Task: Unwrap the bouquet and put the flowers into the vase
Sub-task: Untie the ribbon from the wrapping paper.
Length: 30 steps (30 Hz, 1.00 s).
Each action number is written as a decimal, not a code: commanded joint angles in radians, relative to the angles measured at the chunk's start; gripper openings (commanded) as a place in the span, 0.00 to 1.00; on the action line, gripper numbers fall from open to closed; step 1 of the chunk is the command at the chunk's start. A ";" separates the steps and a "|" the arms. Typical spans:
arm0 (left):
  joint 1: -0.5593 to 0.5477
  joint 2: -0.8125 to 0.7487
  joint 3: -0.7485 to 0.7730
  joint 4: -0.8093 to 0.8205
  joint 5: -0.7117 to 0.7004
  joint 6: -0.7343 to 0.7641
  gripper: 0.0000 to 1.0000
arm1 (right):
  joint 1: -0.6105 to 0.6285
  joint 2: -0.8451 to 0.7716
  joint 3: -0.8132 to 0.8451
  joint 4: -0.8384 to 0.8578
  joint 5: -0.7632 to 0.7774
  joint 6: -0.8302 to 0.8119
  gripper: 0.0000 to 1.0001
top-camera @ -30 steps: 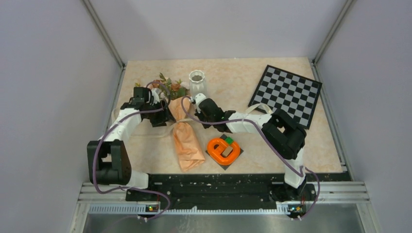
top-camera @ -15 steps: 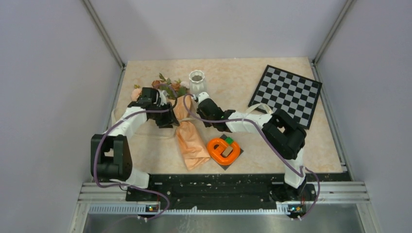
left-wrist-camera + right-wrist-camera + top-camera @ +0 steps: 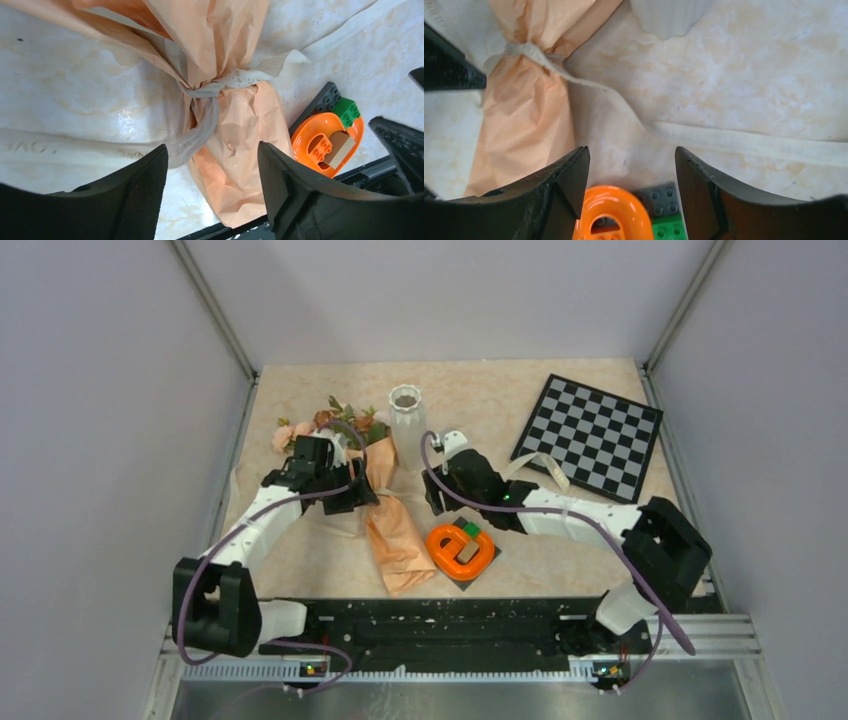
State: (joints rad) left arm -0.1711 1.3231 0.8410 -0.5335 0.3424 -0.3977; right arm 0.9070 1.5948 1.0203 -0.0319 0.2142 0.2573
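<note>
now the bouquet (image 3: 392,535) lies flat near the bases, its ribbon (image 3: 734,142) still knotted with one tail loose. the right gripper (image 3: 631,152) has opened and drawn back, fingers apart and empty. the left gripper (image 3: 212,147) hovers over the knot, fingers apart. the flowers (image 3: 335,420) are still wrapped, beside the vase (image 3: 405,415).

bouquet (image 3: 396,536) left of ring (image 3: 462,547), vase (image 3: 405,418) behind, checkerboard (image 3: 590,435) far right

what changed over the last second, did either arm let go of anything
The right gripper opened, let go of the ribbon and pulled back toward the right. The left gripper slid right over the bouquet, whose lower end shifted toward the orange ring. The vase and checkerboard stayed put; the ribbon is still knotted.
</note>
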 commanded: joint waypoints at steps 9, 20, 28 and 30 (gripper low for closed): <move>-0.018 -0.110 0.127 -0.012 -0.045 0.212 0.62 | 0.025 -0.295 -0.289 0.173 -0.125 0.133 0.66; -0.188 -0.002 0.165 0.020 -0.176 0.361 0.51 | 0.024 -0.460 -0.397 0.185 -0.092 0.092 0.66; -0.195 0.084 0.198 0.014 -0.248 0.358 0.45 | 0.025 -0.470 -0.490 0.298 -0.171 0.152 0.68; -0.195 0.103 0.205 0.015 -0.245 0.358 0.45 | 0.028 -0.455 -0.508 0.347 -0.205 0.184 0.68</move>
State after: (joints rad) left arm -0.3668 1.4017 1.0000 -0.5449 0.1139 -0.0544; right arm 0.9203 1.1393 0.5404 0.1867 0.0788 0.3836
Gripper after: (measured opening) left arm 0.451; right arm 0.677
